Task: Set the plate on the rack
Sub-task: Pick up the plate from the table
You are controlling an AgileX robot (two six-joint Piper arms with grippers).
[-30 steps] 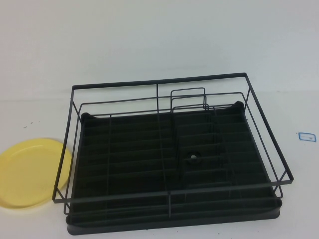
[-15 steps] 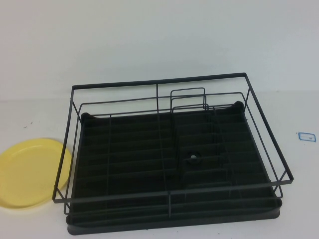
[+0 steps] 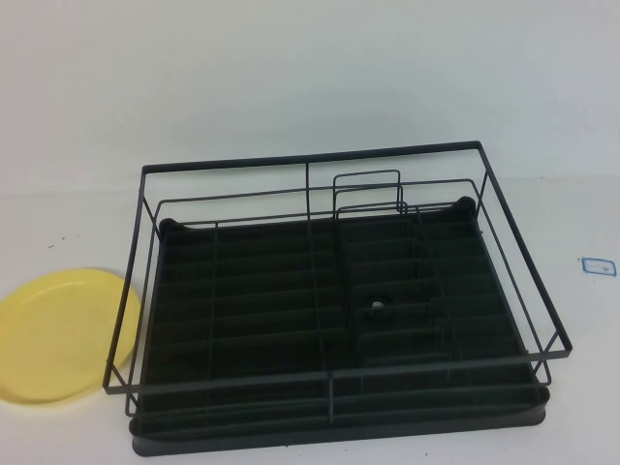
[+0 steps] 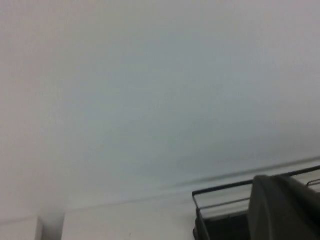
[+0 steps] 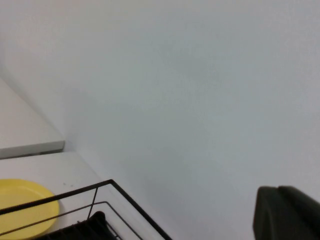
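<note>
The pale-yellow plate point(image 3: 60, 335) lies flat on the white table at the left, just outside the rack's left side; it also shows in the right wrist view as the plate point(image 5: 22, 206). The black wire rack point(image 3: 334, 300) with its ribbed tray base fills the middle of the high view and holds nothing. Neither arm appears in the high view. My left gripper point(image 4: 282, 207) is shut, raised off the table, with a rack corner point(image 4: 210, 210) behind it. My right gripper point(image 5: 287, 212) is also shut, held up facing the wall, empty.
A small blue-edged label point(image 3: 597, 264) lies on the table right of the rack. A white wall stands behind the table. A white ledge point(image 5: 25, 135) sits beside the table at the plate's end.
</note>
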